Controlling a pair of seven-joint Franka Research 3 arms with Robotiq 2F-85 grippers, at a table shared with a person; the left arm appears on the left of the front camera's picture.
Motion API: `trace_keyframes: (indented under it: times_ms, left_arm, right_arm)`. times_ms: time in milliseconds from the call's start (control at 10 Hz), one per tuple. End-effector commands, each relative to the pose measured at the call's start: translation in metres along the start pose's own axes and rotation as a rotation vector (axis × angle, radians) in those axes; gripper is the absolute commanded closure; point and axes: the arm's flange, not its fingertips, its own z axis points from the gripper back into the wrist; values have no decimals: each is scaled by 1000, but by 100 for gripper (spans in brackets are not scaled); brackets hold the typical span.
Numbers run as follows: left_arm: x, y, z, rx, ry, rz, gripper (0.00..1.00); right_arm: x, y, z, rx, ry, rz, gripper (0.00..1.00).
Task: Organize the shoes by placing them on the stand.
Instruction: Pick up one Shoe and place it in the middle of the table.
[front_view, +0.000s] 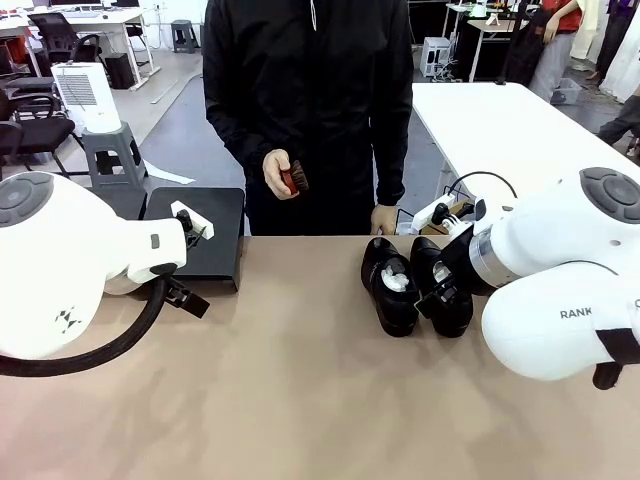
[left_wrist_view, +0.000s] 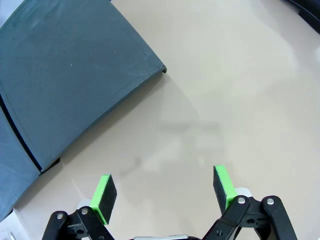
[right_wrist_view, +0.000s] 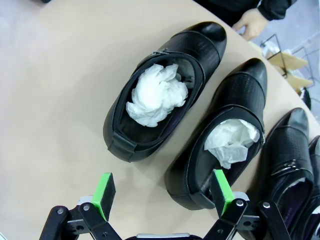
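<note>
L arm: comes in from pic left, big white joint low over table (front_view: 300, 400), wrist angled toward the far-left corner. L gripper (left_wrist_view: 163, 189) points down at bare tabletop just beside the stand (left_wrist_view: 65, 75) corner. Jaws spread wide, nothing between pads. The stand's 2 sections meet at a seam in wrist view. In front view it's at the far-left table edge.

R arm: comes in from pic right, forearm reaching toward mid-table, wrist over the shoes (front_view: 415, 290). R gripper (right_wrist_view: 162, 192) looks down on their heel ends, jaws wide apart, not clamped on anything. One green pad sits over bare table. The other overlaps the heel rim of 2nd shoe (right_wrist_view: 225, 135); contact can't tell.

Shoes are on the table right of centre, side by side, toes toward the person (front_view: 310, 90), well apart from the stand. 1st shoe (right_wrist_view: 165, 85) and 2nd have white paper stuffing showing. 3rd shoe (right_wrist_view: 287, 150) is just beside 2nd; a 4th (right_wrist_view: 315, 160) is a sliver at frame edge.

One hand (front_view: 278, 172) of the person holds a brush (front_view: 295, 180) at waist height; other hand (front_view: 383, 218) rests at the far table edge near the toes.
</note>
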Motion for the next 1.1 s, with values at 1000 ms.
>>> trace_keyframes:
  times_ms: [1000]
  left_arm:
    - [-21, 78, 141, -131, -121, 154, 0]
  right_arm:
    - [-22, -93, 123, 128, -130, -153, 0]
